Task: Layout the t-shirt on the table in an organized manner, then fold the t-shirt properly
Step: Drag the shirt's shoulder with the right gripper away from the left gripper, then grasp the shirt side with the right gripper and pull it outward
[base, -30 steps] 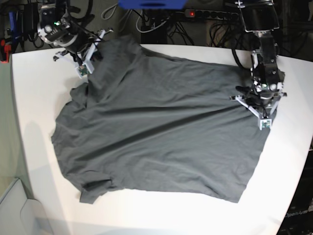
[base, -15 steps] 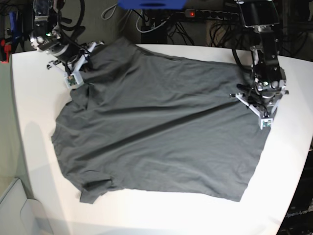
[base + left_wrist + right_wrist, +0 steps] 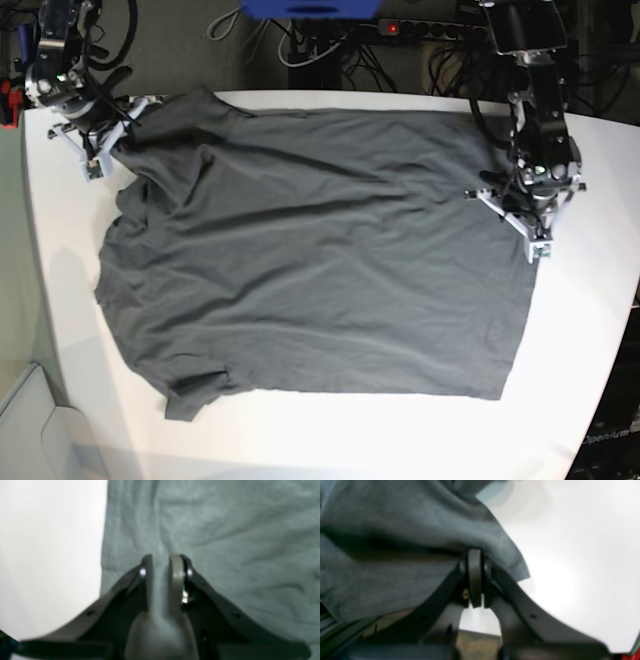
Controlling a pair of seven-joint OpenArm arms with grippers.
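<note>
The dark grey t-shirt lies spread wide across the white table, with a sleeve curled at the near left. My right gripper is at the far left corner, shut on the shirt's far-left edge. In the right wrist view its pressed-together fingers sit under draped t-shirt cloth, beside bare table. My left gripper stands on the shirt's right side. The left wrist view shows this gripper pinching a ridge of the t-shirt close to its edge, next to the table.
Behind the table's far edge hang dark cables and a power strip with a red switch, plus a blue object. White tabletop shows along the near side and at the right of the shirt.
My right gripper moved left with the shirt's corner, drawing the cloth out so its far edge runs straighter. My left gripper shifted slightly back and kept its pinch.
</note>
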